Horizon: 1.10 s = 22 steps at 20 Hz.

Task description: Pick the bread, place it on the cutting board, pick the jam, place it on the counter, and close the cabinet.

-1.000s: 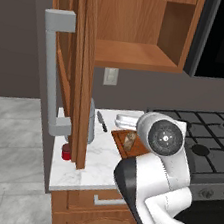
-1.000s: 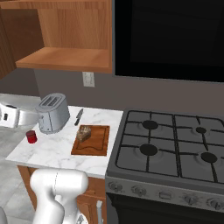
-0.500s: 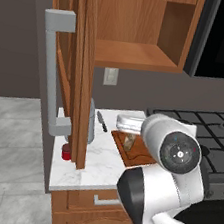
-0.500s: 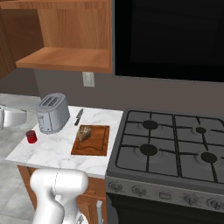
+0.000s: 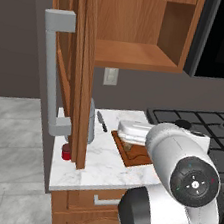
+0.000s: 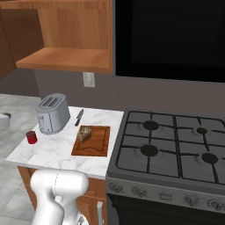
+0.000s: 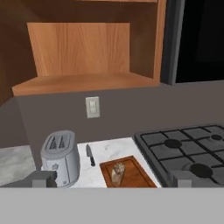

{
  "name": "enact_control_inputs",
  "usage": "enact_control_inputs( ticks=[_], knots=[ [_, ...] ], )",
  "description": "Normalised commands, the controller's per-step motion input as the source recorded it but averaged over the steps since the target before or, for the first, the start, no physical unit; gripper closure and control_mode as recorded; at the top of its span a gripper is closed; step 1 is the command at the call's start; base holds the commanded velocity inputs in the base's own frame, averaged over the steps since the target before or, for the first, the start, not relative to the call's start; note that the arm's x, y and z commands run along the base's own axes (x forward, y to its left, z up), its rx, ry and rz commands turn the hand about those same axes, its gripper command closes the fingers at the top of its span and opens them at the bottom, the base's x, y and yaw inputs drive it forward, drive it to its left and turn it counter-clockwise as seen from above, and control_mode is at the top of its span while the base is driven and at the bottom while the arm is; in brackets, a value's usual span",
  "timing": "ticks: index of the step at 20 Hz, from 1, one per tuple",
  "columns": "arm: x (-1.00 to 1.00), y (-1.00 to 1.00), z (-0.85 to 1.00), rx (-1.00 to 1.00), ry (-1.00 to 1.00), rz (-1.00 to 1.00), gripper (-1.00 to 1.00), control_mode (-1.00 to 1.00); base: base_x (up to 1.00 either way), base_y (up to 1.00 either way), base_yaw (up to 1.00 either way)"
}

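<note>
The bread [image 6: 84, 133] lies on the cutting board [image 6: 92, 147] at the right of the counter [image 6: 52, 154]; in the hand view the bread [image 7: 117, 173] stands on the board [image 7: 133, 175] straight ahead. The red jam [image 6: 31, 137] stands on the counter's left end, by the lower edge of the open cabinet door [image 5: 83, 79] where the jam [image 5: 66, 151] shows beside it. The cabinet [image 6: 66, 57] is open, its shelf bare. My gripper [image 7: 113, 181] is open, held back from the counter with nothing between its fingertips [image 7: 43, 178].
A grey toaster [image 6: 52, 113] and a knife [image 6: 78, 117] stand behind the board. A gas stove [image 6: 176, 149] adjoins the counter on the right. The door's grey bar handle [image 5: 51, 70] juts toward the room. My arm's elbow [image 5: 184, 169] hides part of the board.
My arm has swung: the elbow moved right and nearer in the left base view, and the hand slid left toward the frame edge in the right base view. Bread, jam and door stayed put.
</note>
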Motion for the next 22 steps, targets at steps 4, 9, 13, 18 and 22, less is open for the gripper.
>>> enact_control_inputs(
  ticks=[4, 9, 13, 18, 22],
  knots=[
    [-0.43, 0.01, 0.0, 0.0, -0.1, 0.0, -1.0, -1.0, 0.0, 0.0, 0.0],
    [-0.31, 0.07, 0.0, 0.0, -0.13, 0.02, -1.0, -1.0, 0.0, 0.0, 0.0],
    [-0.23, 0.15, 0.0, 0.0, -0.14, 0.03, -1.0, -1.0, 0.0, 0.0, 0.0],
    [-0.17, 0.18, 0.0, 0.0, -0.1, 0.05, -1.0, -1.0, 0.0, 0.0, 0.0],
    [-0.12, 0.16, 0.0, 0.0, -0.08, 0.05, -1.0, -1.0, 0.0, 0.0, 0.0]
  ],
)
